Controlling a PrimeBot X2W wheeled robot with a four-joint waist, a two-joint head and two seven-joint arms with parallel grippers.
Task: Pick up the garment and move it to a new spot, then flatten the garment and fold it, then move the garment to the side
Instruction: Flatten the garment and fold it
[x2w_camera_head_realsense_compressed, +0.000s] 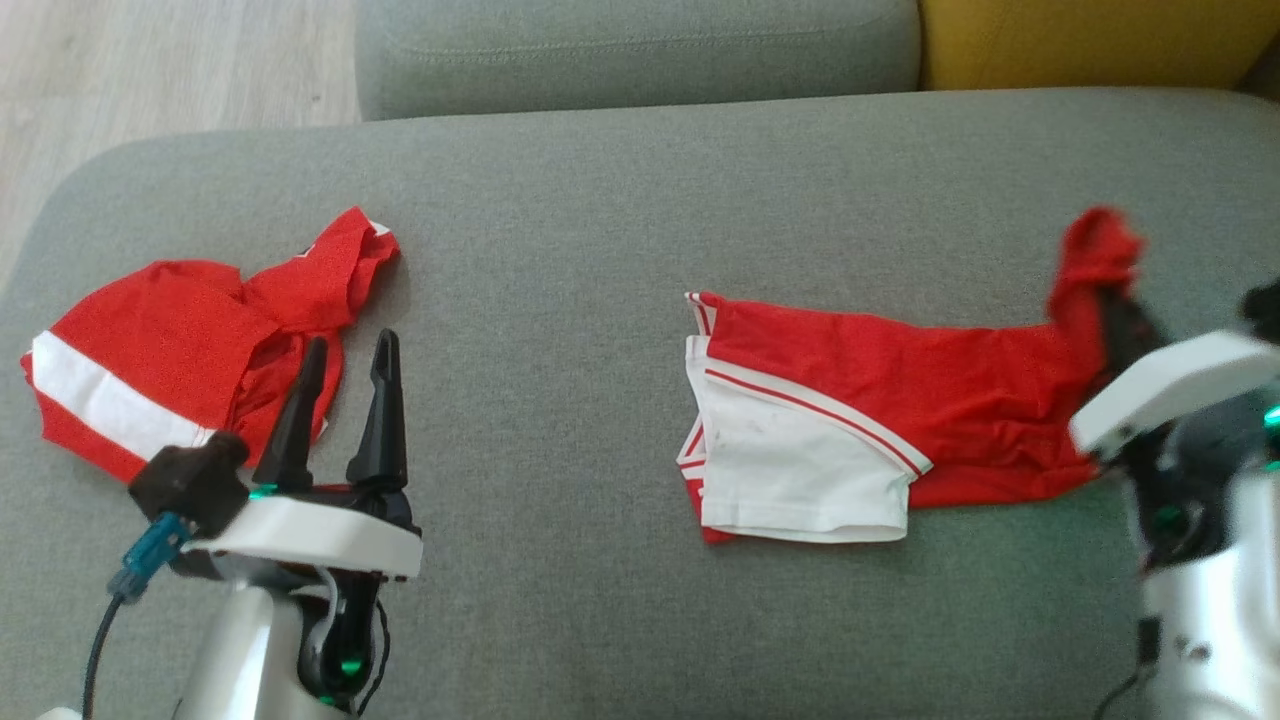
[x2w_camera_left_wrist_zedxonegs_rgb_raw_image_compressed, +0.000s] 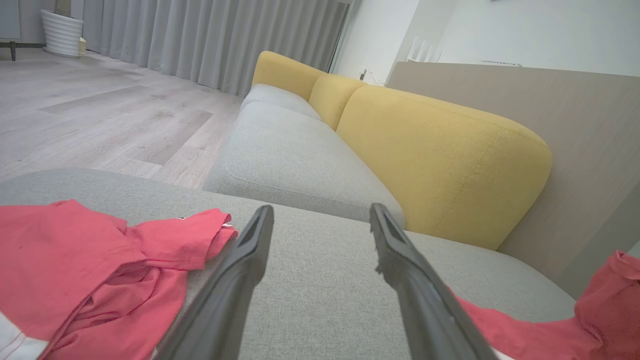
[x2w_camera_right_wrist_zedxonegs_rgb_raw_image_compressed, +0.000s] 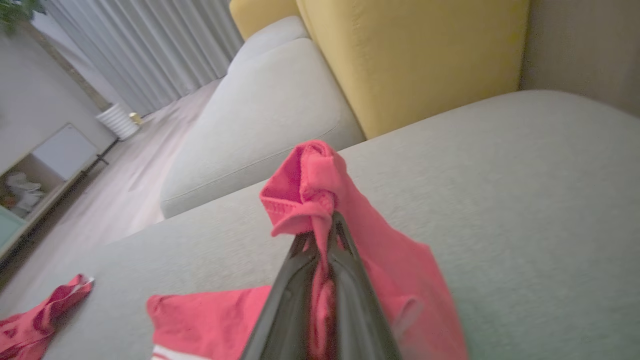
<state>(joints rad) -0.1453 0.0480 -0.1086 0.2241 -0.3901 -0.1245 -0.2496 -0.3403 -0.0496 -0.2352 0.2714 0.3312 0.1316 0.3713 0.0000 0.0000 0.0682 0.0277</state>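
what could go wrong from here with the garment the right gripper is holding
1. The right gripper pinches only a bunched corner of the spread garment, so the cloth might slip out when pulled.
2. The open left gripper sits close beside the crumpled garment and could snag it by mistake.
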